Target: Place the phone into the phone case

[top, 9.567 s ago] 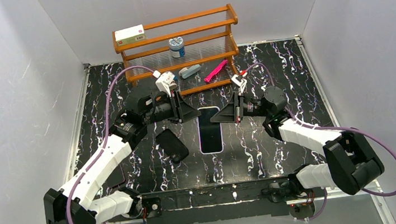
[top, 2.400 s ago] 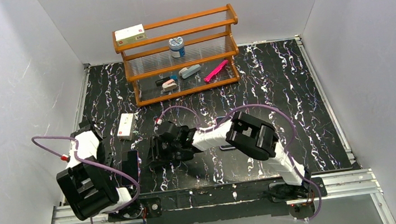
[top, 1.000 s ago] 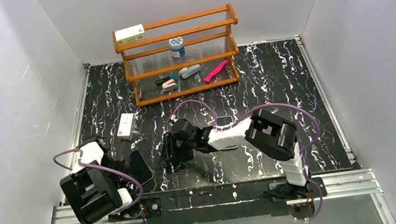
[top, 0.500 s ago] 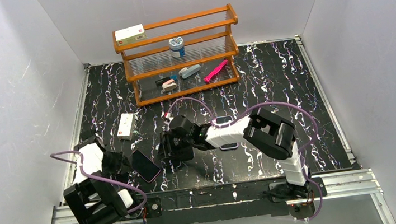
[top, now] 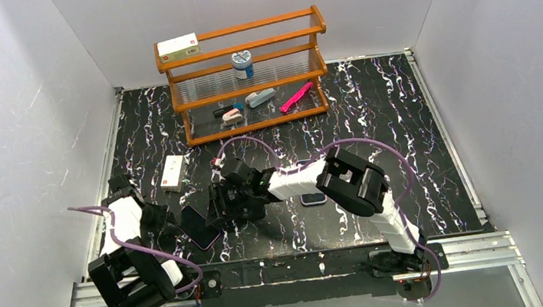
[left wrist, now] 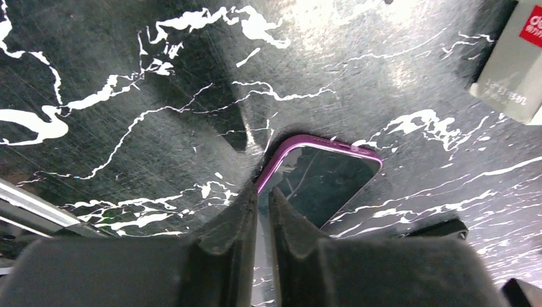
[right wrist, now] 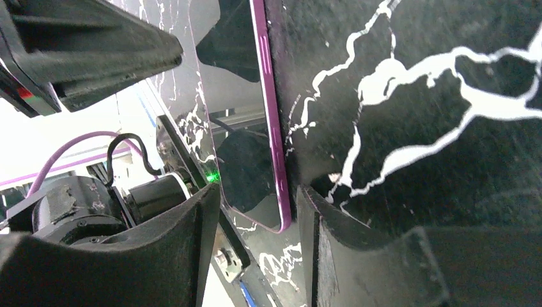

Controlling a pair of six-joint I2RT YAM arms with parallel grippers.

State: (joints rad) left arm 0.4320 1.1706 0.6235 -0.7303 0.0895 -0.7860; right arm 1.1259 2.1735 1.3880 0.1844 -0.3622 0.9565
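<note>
Two pincers meet at the phone (top: 198, 227): left pincer (left wrist: 263, 196) nearly closed, pinching its glossy, purple-rimmed corner; right pincer (right wrist: 255, 195) half open, straddling the thin rounded edge.

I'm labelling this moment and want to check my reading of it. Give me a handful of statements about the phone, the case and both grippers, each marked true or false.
1. The left gripper pinches one end of the purple-rimmed phone. True.
2. The right gripper is clamped shut on the phone. False: its jaws stand open, one on either side of the phone's rim.
3. The phone sits inside the case. False: it lies on the table, apart from the case.
4. A white box lies on the table near the wooden rack's left end. True.
5. The rack's shelves are bare. False: they hold several small items.
</note>
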